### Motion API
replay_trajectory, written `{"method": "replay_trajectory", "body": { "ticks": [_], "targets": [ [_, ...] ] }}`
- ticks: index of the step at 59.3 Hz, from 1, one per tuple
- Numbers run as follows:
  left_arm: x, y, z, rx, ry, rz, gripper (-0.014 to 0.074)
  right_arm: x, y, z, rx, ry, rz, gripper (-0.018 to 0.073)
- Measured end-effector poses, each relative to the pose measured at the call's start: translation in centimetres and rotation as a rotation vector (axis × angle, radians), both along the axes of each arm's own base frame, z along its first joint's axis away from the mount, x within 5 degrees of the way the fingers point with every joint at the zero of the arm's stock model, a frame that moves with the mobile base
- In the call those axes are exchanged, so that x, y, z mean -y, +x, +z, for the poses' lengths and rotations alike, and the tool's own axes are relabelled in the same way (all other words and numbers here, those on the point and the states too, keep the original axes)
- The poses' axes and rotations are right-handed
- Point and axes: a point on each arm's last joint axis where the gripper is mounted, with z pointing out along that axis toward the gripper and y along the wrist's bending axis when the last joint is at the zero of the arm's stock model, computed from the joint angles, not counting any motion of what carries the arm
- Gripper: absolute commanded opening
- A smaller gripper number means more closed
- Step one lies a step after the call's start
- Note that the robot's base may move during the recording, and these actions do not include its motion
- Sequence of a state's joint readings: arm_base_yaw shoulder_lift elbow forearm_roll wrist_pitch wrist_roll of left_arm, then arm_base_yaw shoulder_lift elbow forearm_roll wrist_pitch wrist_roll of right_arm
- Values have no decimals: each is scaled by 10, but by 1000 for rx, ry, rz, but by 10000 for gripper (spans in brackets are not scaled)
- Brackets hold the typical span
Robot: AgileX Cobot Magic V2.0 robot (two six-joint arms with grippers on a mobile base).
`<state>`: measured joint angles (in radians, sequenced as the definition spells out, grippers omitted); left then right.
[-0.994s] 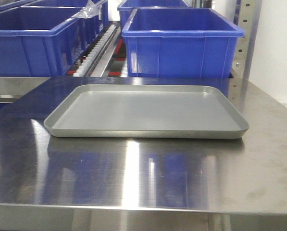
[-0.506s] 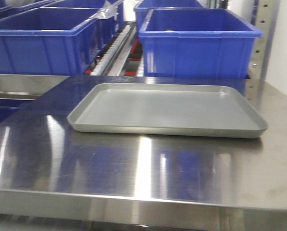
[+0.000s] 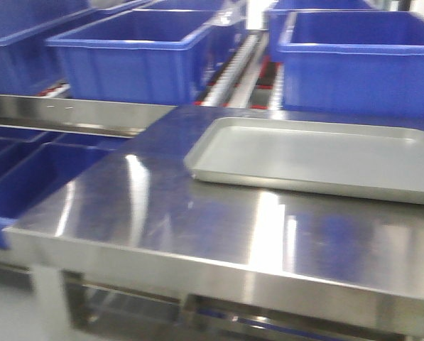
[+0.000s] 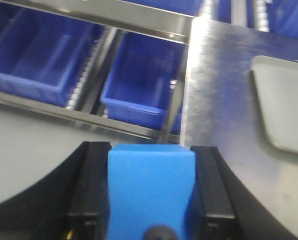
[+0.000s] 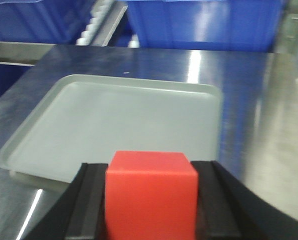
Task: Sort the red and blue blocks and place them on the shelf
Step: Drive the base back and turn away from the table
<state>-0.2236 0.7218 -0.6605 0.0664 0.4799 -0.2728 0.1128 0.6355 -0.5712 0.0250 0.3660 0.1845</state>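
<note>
Left gripper and right gripper each pinch one block between black fingers. Behind the desk, the shelf carries large blue bins beside white roller tracks. A shallow grey tray lies on the desk. The blue block, in the left gripper, is near the desk's left edge. The red block, in the right gripper, is at the tray's near edge.

Glossy steel table stands on pale floor, blue bins behind.
</note>
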Motion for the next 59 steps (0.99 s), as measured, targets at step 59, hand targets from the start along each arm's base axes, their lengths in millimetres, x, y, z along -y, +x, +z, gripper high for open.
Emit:
{"method": "replay_trajectory", "body": {
  "ticks": [59],
  "targets": [
    [0, 0, 0, 0, 0, 0, 122, 0, 0, 0, 0, 0, 0, 58]
  ]
}}
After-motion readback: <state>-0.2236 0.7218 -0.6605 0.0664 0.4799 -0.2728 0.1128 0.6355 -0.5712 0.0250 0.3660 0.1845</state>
